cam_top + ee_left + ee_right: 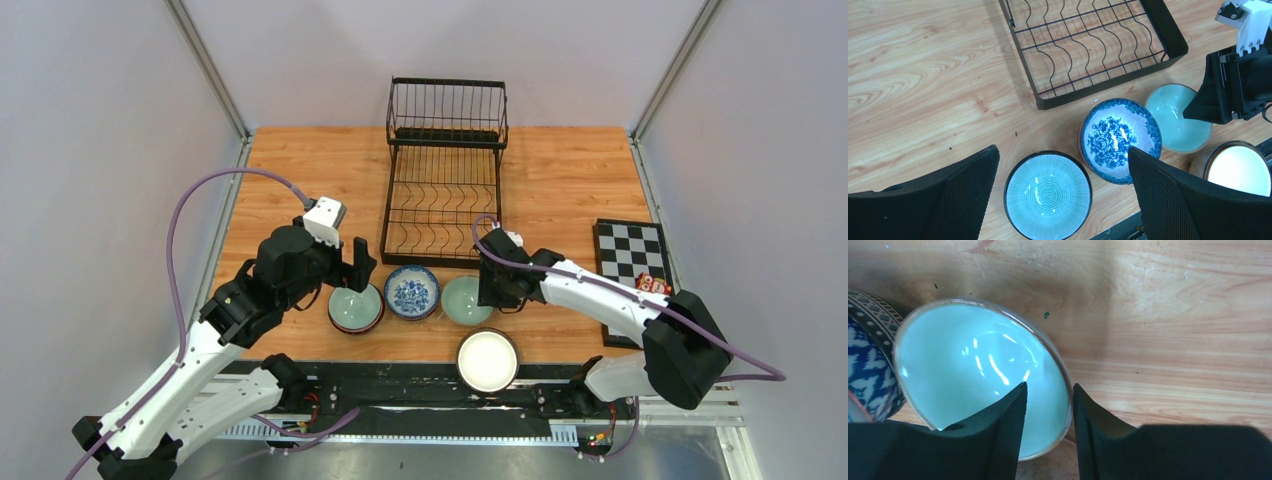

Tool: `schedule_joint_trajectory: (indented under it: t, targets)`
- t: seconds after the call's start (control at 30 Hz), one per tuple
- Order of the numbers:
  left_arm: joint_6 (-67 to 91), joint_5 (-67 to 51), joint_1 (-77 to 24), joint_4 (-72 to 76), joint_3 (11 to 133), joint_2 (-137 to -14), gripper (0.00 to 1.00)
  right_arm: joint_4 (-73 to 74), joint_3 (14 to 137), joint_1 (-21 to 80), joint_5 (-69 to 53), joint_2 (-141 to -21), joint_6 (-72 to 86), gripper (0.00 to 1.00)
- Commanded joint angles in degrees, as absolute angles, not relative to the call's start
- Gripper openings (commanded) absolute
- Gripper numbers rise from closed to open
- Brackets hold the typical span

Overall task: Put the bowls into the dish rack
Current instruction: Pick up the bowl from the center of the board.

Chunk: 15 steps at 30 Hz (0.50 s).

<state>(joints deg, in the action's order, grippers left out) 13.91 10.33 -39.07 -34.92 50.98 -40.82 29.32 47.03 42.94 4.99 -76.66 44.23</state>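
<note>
Patterned bowl (868, 362) mostly beyond left edge

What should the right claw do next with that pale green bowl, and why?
Probably close the right claw fully on the rim of the pale green round ceramic bowl. One finger sits inside the bowl, the other outside, with a gap showing beside the rim, and the bowl rests on the wooden table, not in the black wire dish rack.
</note>
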Motion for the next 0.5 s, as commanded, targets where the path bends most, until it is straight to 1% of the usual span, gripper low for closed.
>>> schedule_joint_trajectory:
  t: [0.0, 0.3, 0.4, 0.47]
  targets:
    - [13.8, 10.7, -38.6, -35.6, 50.4, -40.7, 1.0, 27.6, 45.1, 42.2, 2.9, -75.3, 45.4, 0.38]
    - [13.9, 10.8, -38.6, -35.7, 50.4, -41.4, 1.0, 25.1, 42.9, 42.2, 2.3, -76.0, 45.5, 0.34]
    - [14.1, 10.5, -38.6, -35.6, 50.3, -41.7, 1.0, 23.7, 42.1, 42.3, 1.8, -76.2, 45.6, 0.24]
    - [14.1, 10.3, -38.6, -35.6, 50.3, -42.0, 1.0, 23.2, 42.0, 42.2, 1.6, -76.1, 45.5, 0.13]
